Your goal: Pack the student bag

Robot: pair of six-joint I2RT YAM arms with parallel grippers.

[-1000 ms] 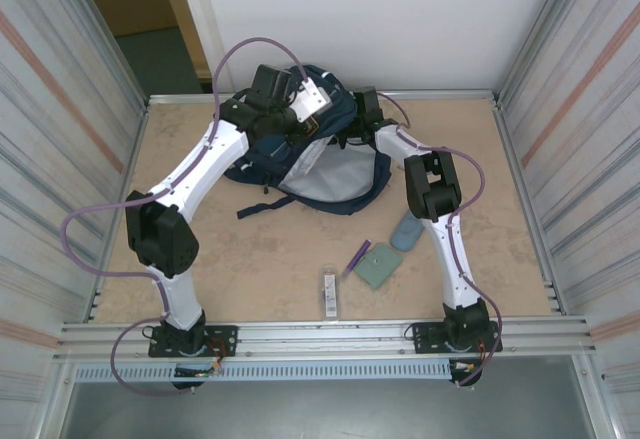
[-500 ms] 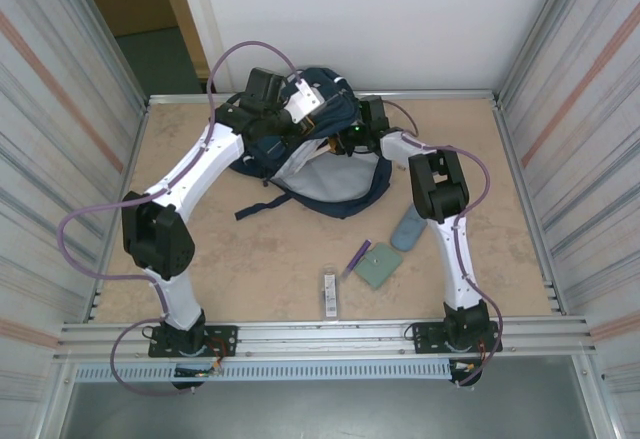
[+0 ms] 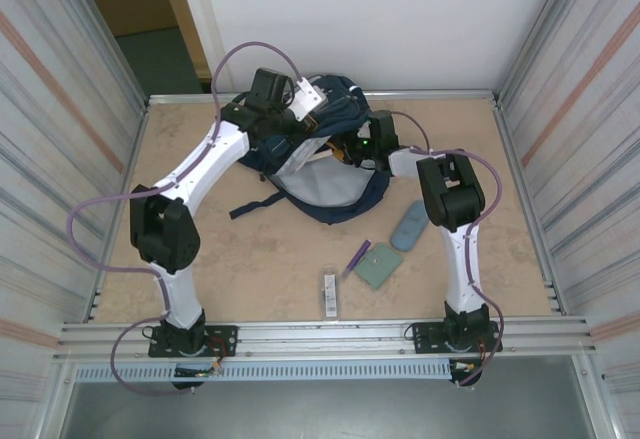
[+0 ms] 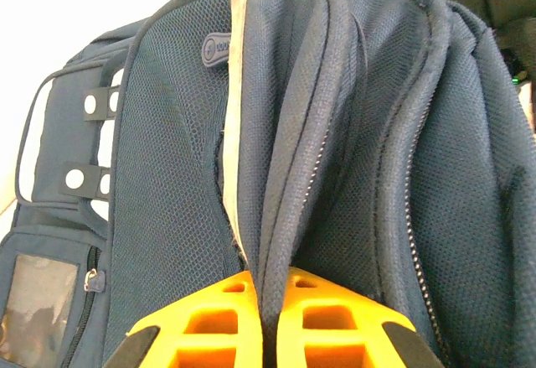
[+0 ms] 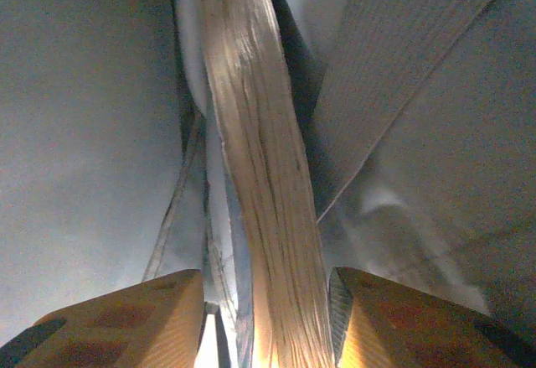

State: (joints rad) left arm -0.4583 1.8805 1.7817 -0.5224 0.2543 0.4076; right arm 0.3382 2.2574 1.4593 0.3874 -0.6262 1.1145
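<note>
The student bag [image 3: 335,191] lies at the back of the table, navy with pale grey lining showing at its mouth. My left gripper [image 3: 316,100] is shut on the bag's padded top rim [image 4: 289,158], its orange fingers [image 4: 209,313] pinching the fabric and holding it up. My right gripper [image 3: 350,149] reaches into the bag's mouth. Inside, a book [image 5: 260,175] stands page-edge toward the camera against the grey lining [image 5: 84,133]. The right gripper [image 5: 268,322] is open around the book, with a gap on the left side only.
On the table in front of the bag lie a blue-grey case [image 3: 408,227], a green pad [image 3: 379,265], a purple pen [image 3: 357,256] and a small white strip [image 3: 330,293]. Metal walls close in both sides.
The right gripper's jaws have parted and let go of the book inside the bag. The right arm swung right and its wrist moved nearer. The left gripper held the rim at about the same height.
</note>
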